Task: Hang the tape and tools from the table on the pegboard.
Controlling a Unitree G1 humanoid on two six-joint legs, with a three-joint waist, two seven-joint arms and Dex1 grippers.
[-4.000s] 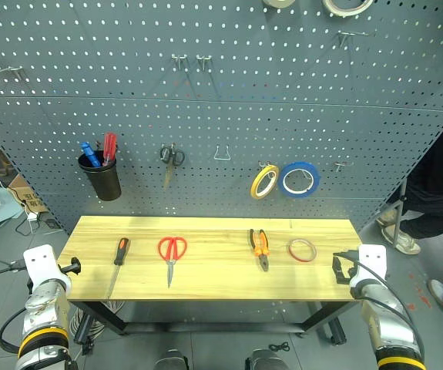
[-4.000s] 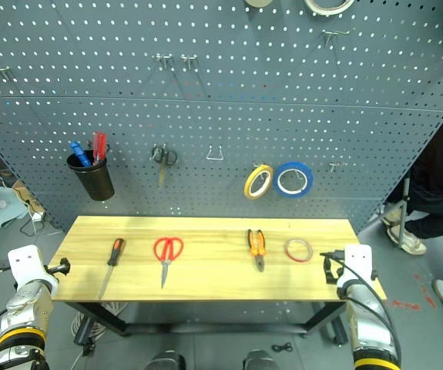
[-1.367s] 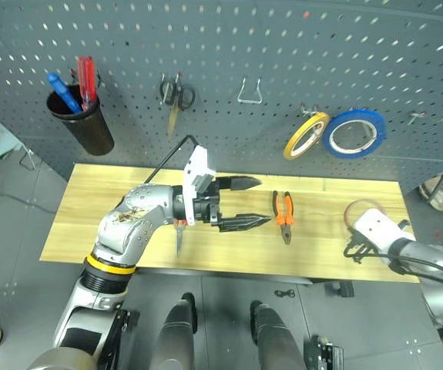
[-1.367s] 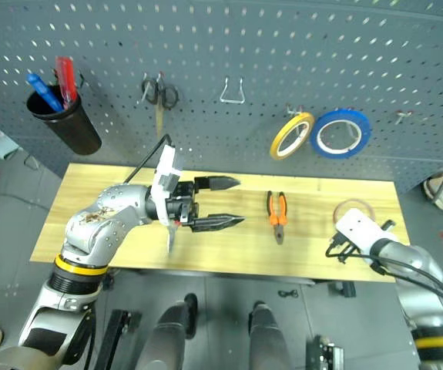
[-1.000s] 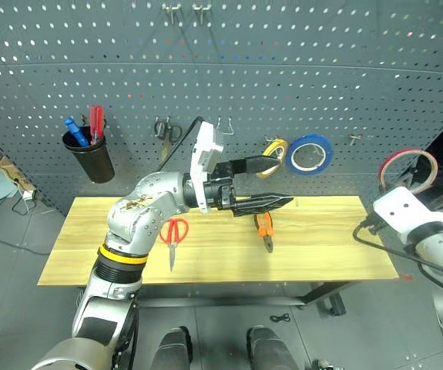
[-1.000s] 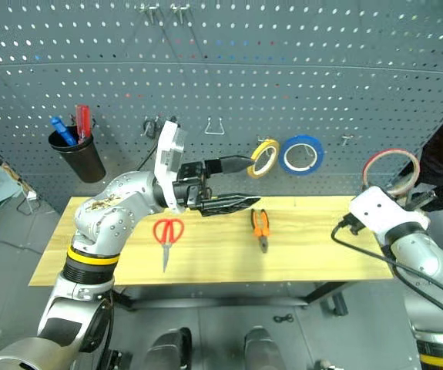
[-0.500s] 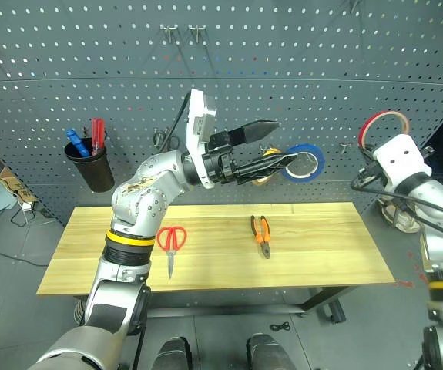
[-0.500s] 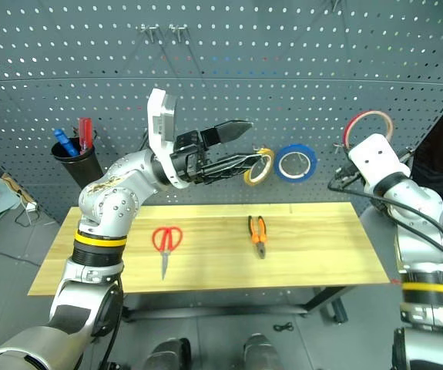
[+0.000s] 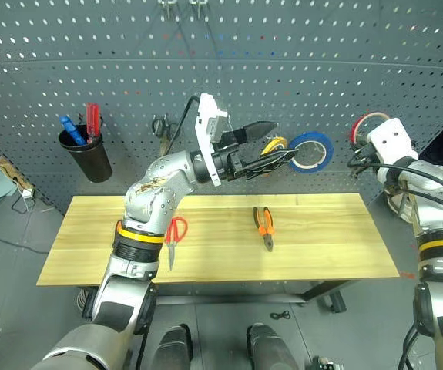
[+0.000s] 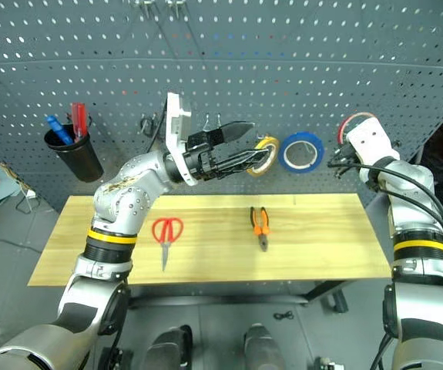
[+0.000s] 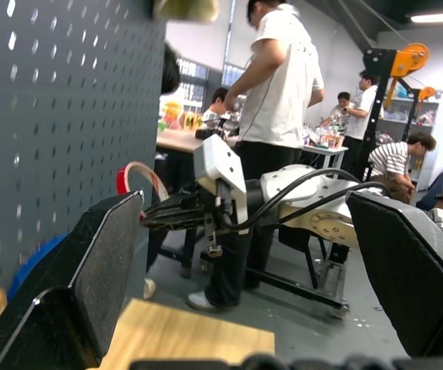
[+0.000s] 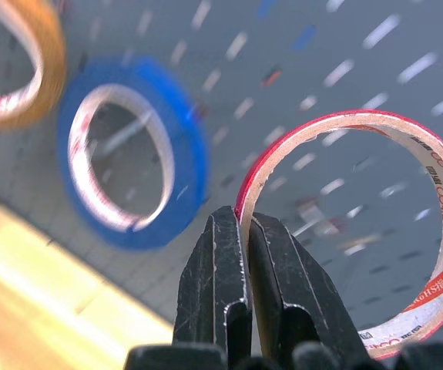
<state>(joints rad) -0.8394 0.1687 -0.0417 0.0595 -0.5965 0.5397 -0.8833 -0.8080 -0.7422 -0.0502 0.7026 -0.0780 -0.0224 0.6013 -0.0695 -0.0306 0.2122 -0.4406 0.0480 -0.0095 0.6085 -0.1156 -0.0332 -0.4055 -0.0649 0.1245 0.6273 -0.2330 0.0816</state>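
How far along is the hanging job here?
Nothing from the table looks hung yet. The right pincer is shut on the red tape, held up at the pegboard. The red scissors and pliers remain on the table.

Both head views look down and forward at the pegboard [image 9: 360,46] and table [image 9: 321,247], sharing nearly the whole scene. The left wrist camera faces sideways along the board; the right wrist camera sits close against it.
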